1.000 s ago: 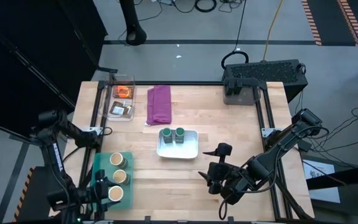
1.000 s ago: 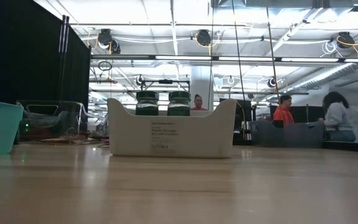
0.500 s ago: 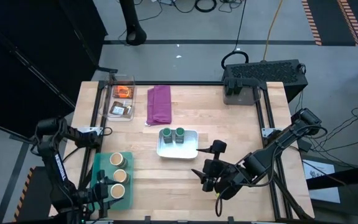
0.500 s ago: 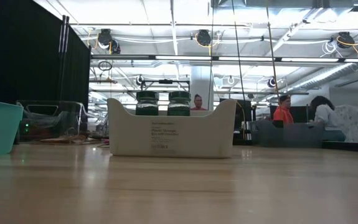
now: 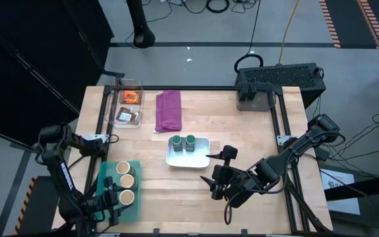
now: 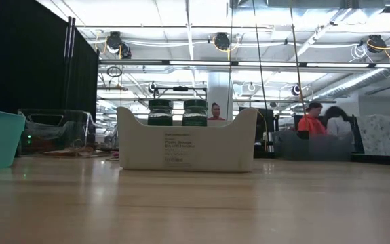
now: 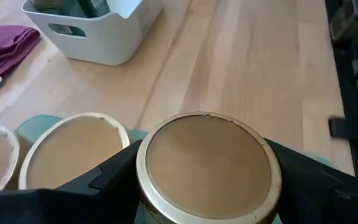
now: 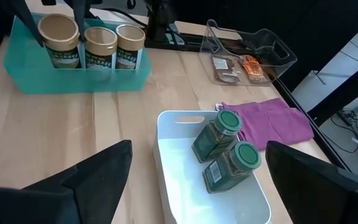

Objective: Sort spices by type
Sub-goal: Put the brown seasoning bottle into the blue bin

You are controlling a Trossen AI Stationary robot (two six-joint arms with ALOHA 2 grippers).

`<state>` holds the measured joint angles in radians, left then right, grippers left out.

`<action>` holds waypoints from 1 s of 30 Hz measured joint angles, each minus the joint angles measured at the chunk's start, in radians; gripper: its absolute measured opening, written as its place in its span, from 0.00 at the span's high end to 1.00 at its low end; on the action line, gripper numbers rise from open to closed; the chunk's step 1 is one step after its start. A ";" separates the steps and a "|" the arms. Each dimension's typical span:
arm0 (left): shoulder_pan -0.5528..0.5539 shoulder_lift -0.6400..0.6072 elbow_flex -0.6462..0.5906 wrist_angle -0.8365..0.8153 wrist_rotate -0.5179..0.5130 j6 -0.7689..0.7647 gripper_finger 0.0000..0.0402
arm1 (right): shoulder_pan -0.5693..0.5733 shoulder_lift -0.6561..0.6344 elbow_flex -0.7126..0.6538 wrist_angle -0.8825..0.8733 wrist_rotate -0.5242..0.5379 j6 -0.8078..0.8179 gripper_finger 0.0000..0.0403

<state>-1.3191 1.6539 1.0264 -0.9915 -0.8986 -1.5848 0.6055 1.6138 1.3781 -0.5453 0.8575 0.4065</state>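
Note:
Three tan-lidded jars (image 5: 126,182) stand in a row in a teal bin (image 5: 107,172) at the table's near left. My left gripper (image 7: 207,186) is over the nearest one (image 7: 207,163), shut on it. Two green-lidded jars (image 8: 225,146) lie tilted in a white bin (image 5: 202,160) at the table's middle. My right gripper (image 8: 197,149) hangs open just right of and nearer than that bin, touching nothing. An orange and a dark brown packet (image 5: 129,107) lie in a clear tray at the far left. My left gripper holds the nearest tan-lidded jar by the rim of its lid (image 7: 142,168), pinched between the two fingers (image 7: 107,177), one on each side. The fingers come slanting down from the left. The jar stands upright inside the teal bin, beside the middle jar (image 7: 73,149).
A folded purple cloth (image 5: 169,110) lies beside the clear tray (image 5: 118,99). A dark box (image 5: 278,80) sits at the far right corner. Bare wood stretches across the near middle and right of the table. People move in the room behind (image 6: 311,122).
My right gripper has moved toward the table's left, closer to the white bin, staying open. My left gripper has carried the nearest tan-lidded jar toward the far edge, up against the middle jar, which has shifted a little the same way.

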 joint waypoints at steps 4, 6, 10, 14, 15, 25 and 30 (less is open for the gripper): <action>0.009 0.000 0.000 -0.002 -0.017 0.025 0.30 | -0.003 0.000 0.000 -0.003 0.000 -0.006 0.13; 0.007 0.000 0.000 -0.004 -0.033 0.042 0.30 | -0.003 0.000 0.000 -0.003 0.000 -0.008 0.13; 0.010 0.000 -0.005 -0.028 -0.046 0.042 0.30 | -0.004 0.000 0.000 -0.003 0.001 -0.021 0.13; 0.008 0.000 -0.030 -0.026 -0.045 -0.022 0.30 | -0.004 0.000 0.000 -0.003 0.000 -0.026 0.13; 0.009 0.000 -0.036 -0.015 -0.043 -0.034 0.30 | -0.004 0.000 0.000 -0.003 0.000 -0.026 0.13; 0.017 -0.001 -0.039 0.021 0.031 -0.059 0.15 | -0.004 0.000 0.000 -0.005 0.000 -0.026 0.13; 0.017 -0.001 -0.039 0.039 0.035 -0.059 0.13 | -0.004 0.000 0.000 -0.005 0.001 -0.026 0.13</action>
<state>-1.3018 1.6527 0.9874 -0.9522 -0.8639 -1.6440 0.6014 1.6138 1.3781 -0.5499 0.8581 0.3801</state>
